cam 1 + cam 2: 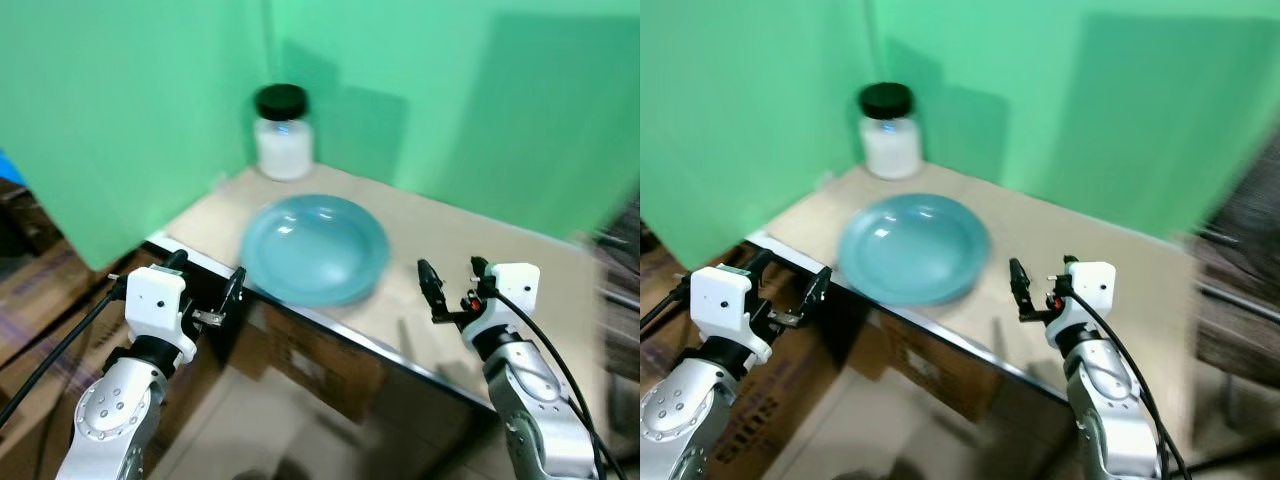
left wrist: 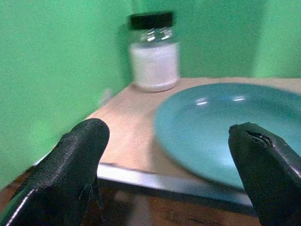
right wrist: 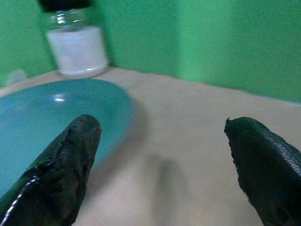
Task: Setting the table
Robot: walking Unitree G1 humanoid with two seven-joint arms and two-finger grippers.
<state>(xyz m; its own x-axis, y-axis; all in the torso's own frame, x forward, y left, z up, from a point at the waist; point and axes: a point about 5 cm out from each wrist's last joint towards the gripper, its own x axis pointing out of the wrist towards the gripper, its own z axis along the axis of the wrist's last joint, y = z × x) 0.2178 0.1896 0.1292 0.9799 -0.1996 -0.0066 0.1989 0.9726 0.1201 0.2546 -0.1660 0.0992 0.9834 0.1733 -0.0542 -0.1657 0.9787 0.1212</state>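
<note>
A blue plate lies on the tan table near its front edge. Behind it, in the corner, stands a glass jar with white contents and a black lid. My left gripper is open, held just off the table's front left edge, short of the plate's rim. My right gripper is open too, hovering over the table to the right of the plate. The plate and jar show between the left fingers, and the plate lies beside the right fingers.
Green screens wall the table at the back and left. The table has a metal front edge. Cardboard boxes stand under it, with more clutter on the floor at the left. Bare tabletop lies to the right of the plate.
</note>
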